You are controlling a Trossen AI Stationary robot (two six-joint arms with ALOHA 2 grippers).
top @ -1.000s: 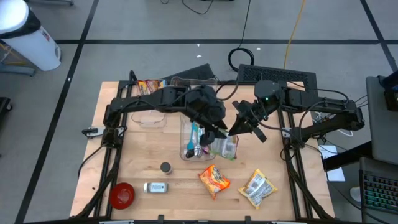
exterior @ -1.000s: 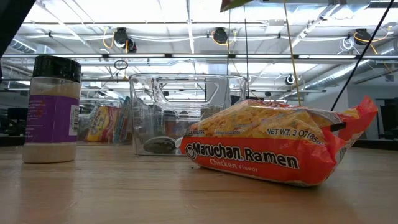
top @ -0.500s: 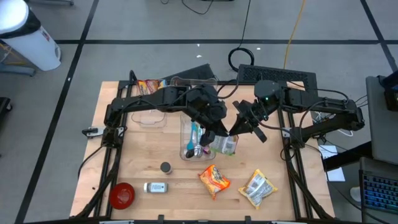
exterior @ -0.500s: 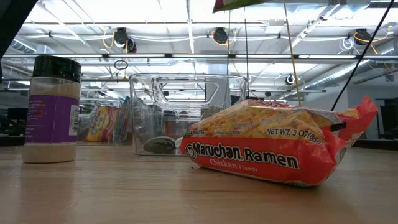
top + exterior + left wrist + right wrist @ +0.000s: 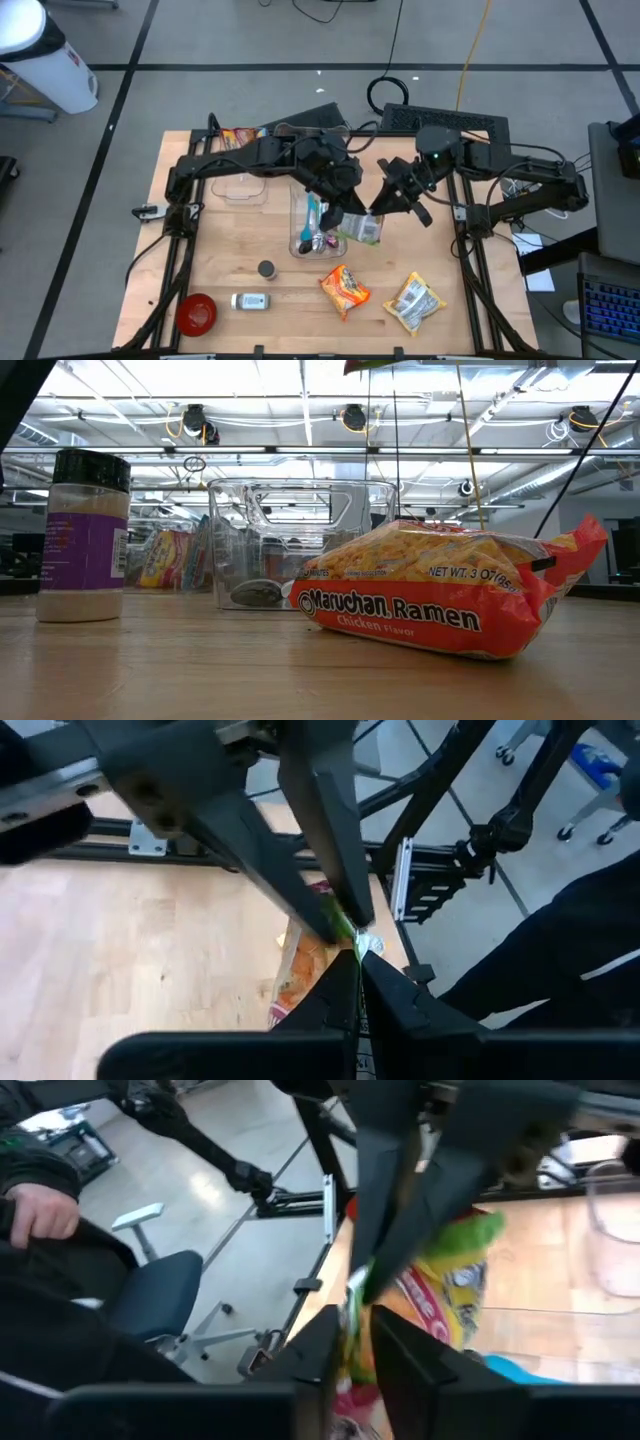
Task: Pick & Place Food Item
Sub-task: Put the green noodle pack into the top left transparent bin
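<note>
The left end effector (image 5: 338,212) is fully closed on one edge of the green snack packet (image 5: 362,229), held above the middle of the surface (image 5: 230,250), just right of the clear bin (image 5: 308,225). The right end effector (image 5: 378,208) is letting go of the packet's same edge, fingers slightly apart. A ramen packet (image 5: 344,288) lies nearer.

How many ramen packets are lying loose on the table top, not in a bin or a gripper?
2: an orange Maruchan ramen packet near the front middle, and a yellow-and-white ramen packet to its right. The arms may hide others.
</note>
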